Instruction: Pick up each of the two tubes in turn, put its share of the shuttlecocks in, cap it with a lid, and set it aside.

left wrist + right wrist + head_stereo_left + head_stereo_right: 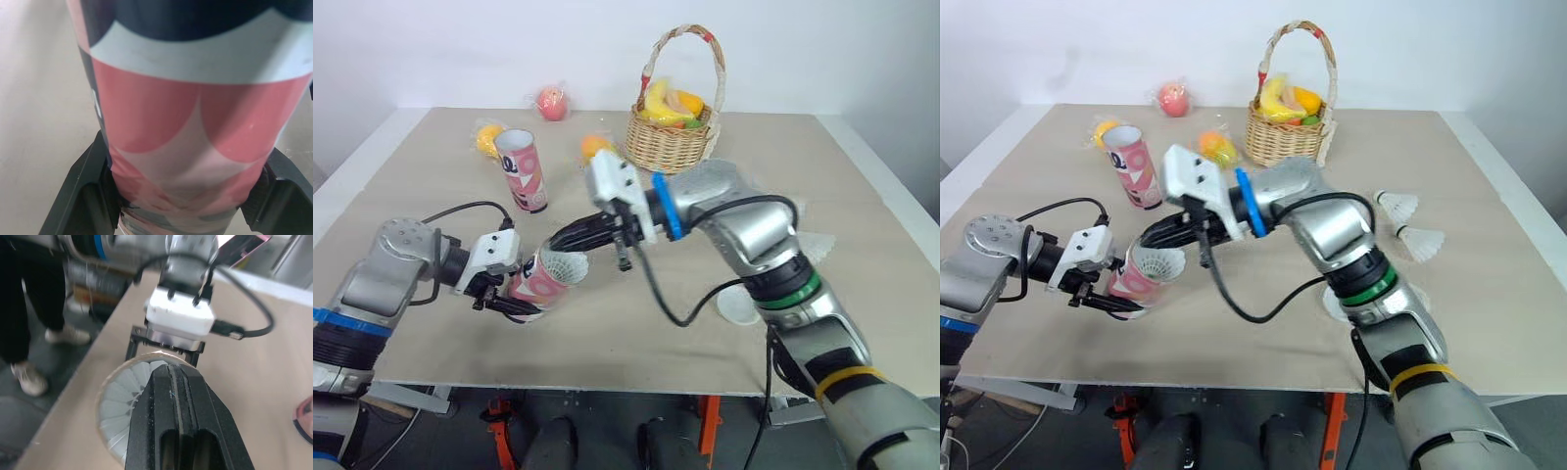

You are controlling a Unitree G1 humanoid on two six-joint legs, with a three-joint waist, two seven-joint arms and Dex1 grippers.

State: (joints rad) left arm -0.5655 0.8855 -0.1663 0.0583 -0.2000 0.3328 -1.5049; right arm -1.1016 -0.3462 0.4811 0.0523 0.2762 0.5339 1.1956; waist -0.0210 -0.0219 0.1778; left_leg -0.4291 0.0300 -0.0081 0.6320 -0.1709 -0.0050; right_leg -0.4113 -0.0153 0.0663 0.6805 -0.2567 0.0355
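My left gripper point(512, 297) is shut around a pink patterned tube point(540, 282), held tilted above the table's front left with its open mouth toward the right. The left wrist view shows both fingers point(87, 188) pressed on the tube point(190, 127). A white shuttlecock point(566, 264) sits feathers-out in the mouth. My right gripper point(565, 237) has its fingers point(171, 396) shut together, tips at the tube's rim against the shuttlecock point(122, 394). A second pink tube point(523, 171) stands upright farther back. Two more shuttlecocks point(1398, 204) point(1420, 242) lie at the right.
A white lid point(740, 305) lies on the table under my right forearm. A wicker basket of fruit point(674, 137) stands at the back centre. Wrapped fruits point(551, 102) point(489, 138) point(597, 147) lie near the upright tube. A person's legs point(29, 308) stand beyond the table's edge.
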